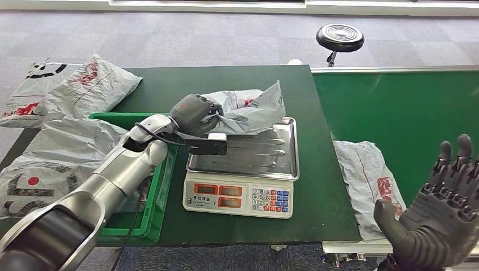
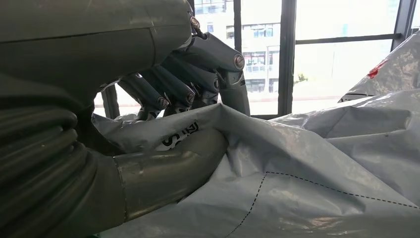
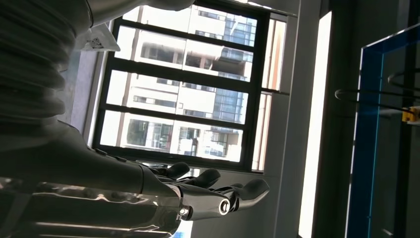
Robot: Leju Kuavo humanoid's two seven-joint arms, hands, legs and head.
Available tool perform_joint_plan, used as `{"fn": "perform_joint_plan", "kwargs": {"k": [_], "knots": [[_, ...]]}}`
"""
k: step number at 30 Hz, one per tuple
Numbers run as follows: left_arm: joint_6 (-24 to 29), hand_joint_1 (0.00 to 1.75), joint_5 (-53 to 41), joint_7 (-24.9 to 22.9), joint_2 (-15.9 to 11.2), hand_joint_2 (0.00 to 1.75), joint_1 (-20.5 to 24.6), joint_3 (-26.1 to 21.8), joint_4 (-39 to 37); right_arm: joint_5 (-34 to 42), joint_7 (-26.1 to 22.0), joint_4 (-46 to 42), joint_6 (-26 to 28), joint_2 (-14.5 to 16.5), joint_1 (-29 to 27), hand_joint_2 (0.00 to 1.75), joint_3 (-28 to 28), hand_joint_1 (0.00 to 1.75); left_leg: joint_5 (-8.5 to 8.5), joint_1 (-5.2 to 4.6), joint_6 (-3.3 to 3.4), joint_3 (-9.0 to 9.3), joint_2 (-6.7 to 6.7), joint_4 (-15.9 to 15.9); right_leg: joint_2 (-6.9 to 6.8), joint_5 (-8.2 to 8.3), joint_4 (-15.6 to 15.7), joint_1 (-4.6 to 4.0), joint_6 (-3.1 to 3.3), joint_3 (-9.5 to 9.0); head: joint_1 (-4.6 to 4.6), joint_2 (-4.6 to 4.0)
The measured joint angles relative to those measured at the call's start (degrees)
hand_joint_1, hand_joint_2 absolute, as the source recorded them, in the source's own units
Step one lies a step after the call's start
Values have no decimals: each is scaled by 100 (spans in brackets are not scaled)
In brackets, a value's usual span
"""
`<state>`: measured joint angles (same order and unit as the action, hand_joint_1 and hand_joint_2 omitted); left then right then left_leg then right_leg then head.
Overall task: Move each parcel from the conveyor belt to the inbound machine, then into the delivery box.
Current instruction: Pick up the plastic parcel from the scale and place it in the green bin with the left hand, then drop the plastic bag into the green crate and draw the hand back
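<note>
Grey plastic parcel lay on the steel tray of the inbound machine, a weighing scale near the centre of the dark green table. I saw my left hand at the parcel's 9 o'clock edge, fingers curled over a fold of the wrapping and the thumb pressed beneath it, so the film was pinched between them. My left arm reached in from 7 o'clock, across the green crate serving as the delivery box, which stood just beside the scale at its 9 o'clock. Several grey parcels lay in and over that crate, with more at 10 o'clock hanging off the table edge.

A second parcel on the belt rested at the scale's 3 o'clock, partly on the green conveyor belt. My right hand was raised at 4 o'clock, just beside that parcel in the head view, fingers extended and slightly apart, holding nothing. It touched nothing. A black stool stood on the floor at 1 o'clock
</note>
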<state>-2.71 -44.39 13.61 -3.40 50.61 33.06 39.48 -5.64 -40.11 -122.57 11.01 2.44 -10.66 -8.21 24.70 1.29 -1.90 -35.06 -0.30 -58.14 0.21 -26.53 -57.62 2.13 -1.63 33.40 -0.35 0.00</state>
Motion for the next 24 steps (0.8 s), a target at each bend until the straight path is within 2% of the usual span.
{"fn": "perform_joint_plan", "kwargs": {"k": [3,5,8,11,19,24], "knots": [[46,175,-30,8,-24,175,10,-11,-5,21,0,4,33,-36,2,175,1,0,0,0,0,0,0,0,0,0,0,0,0,0,0,0],[282,175,-220,-73,-77,175,33,-16,18,23,0,7,72,-62,0,175,0,0,0,0,0,-1,0,0,1,0,0,0,0,0,0,0],[911,175,-814,-478,-268,175,182,-15,114,23,0,7,184,-113,-34,175,0,0,-1,1,-1,-1,1,0,2,0,-1,-1,1,3,0,0],[1229,175,-1296,-906,-571,175,563,-41,199,40,0,7,285,-161,-111,175,-1,0,-3,4,-5,-3,10,0,7,2,-3,-4,2,10,0,0],[1231,175,-2027,-1221,-1408,175,1701,-352,475,53,0,7,383,-200,-189,175,-1,0,-8,14,-12,-11,12,1,11,1,-9,-13,5,18,0,0],[1234,175,-2463,-1434,-1681,175,2152,-562,705,-30,0,7,452,-200,-279,175,-6,0,-6,12,-10,-11,8,1,6,0,-8,-10,5,16,0,0]]}}
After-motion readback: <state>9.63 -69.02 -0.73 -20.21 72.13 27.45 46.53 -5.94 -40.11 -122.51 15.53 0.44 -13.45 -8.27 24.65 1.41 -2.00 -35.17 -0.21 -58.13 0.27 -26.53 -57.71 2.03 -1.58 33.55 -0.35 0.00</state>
